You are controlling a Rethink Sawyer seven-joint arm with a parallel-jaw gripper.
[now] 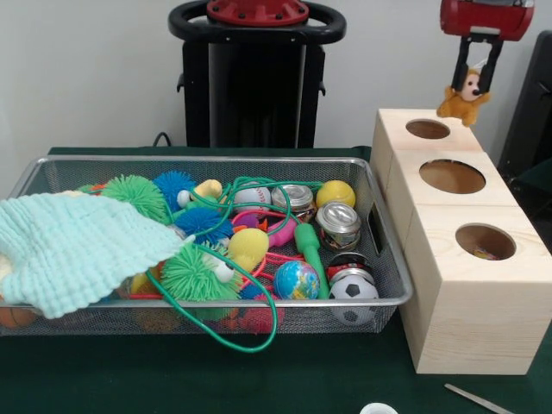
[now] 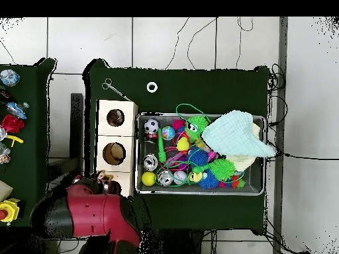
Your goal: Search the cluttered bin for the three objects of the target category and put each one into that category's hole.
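Note:
My gripper (image 1: 474, 83) hangs at the upper right, shut on a small tan plush animal (image 1: 457, 105) with a white face. The plush dangles just above the far right rim of the wooden box (image 1: 470, 319), beside its far hole (image 1: 429, 129). The overhead view shows the plush (image 2: 102, 176) at the box's end by the red arm (image 2: 86, 215), which covers that hole. The wire bin (image 1: 207, 160) holds a jumble of toys: spiky balls (image 1: 191, 274), two tins (image 1: 338, 224), a soccer ball (image 1: 354, 289), a globe ball (image 1: 297, 280) and a green cord (image 1: 233, 341).
A mint cloth (image 1: 73, 246) covers the bin's left part. The box's middle hole (image 1: 452, 176) looks empty; something colourful lies in the near hole (image 1: 486, 243). Metal scissors (image 2: 114, 88) and a white ring (image 2: 151, 86) lie on the green table. A side table (image 2: 26, 159) carries more toys.

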